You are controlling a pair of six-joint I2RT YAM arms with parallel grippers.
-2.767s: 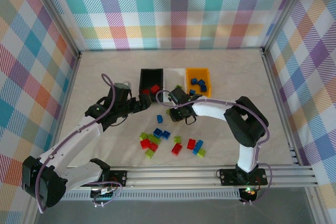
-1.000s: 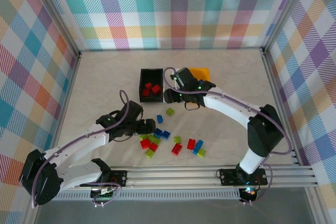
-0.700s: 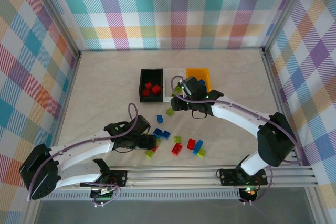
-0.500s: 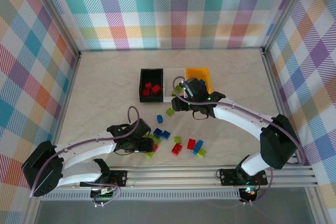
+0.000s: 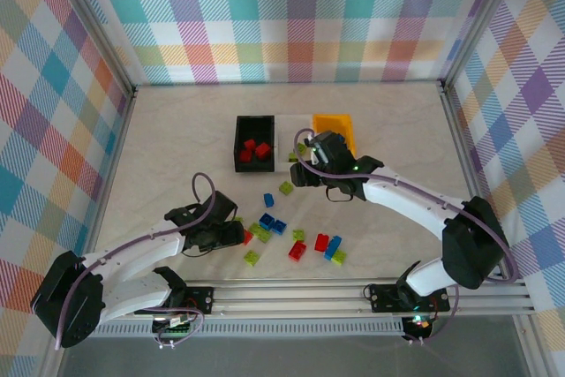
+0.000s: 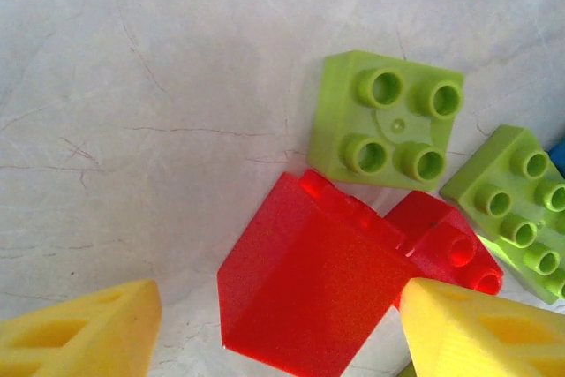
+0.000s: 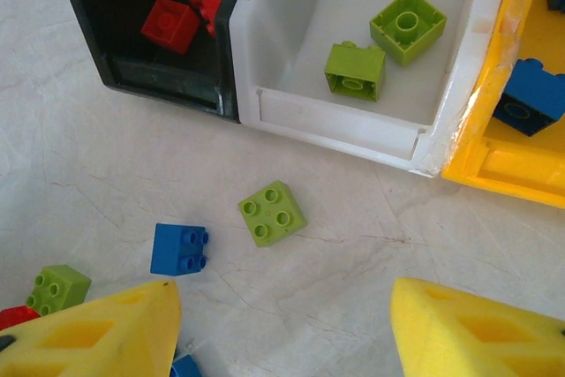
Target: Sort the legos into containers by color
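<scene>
In the left wrist view a red lego (image 6: 309,293) lies tilted on the table between the yellow fingers of my left gripper (image 6: 282,328). It touches the right finger (image 6: 481,328), and bare table shows between it and the left finger, so the jaws stand open. A second red lego (image 6: 446,240) and two green ones (image 6: 388,121) lie just beyond. My right gripper (image 7: 282,306) hangs open in front of the white container (image 7: 335,121), above a green lego (image 7: 272,212) and a blue one (image 7: 179,249). Seen from above, the left gripper (image 5: 237,236) is at the pile's left edge.
The black container (image 5: 240,141) holds red legos (image 7: 172,24), the white one two green legos (image 7: 355,70), and the orange container (image 5: 335,123) blue ones (image 7: 530,99). Loose red, blue and green legos (image 5: 321,242) lie across the near middle of the table.
My left arm has swung from the black container down to the pile, narrowed its jaws round the red lego, then drawn slightly left. The right arm has risen in front of the containers.
</scene>
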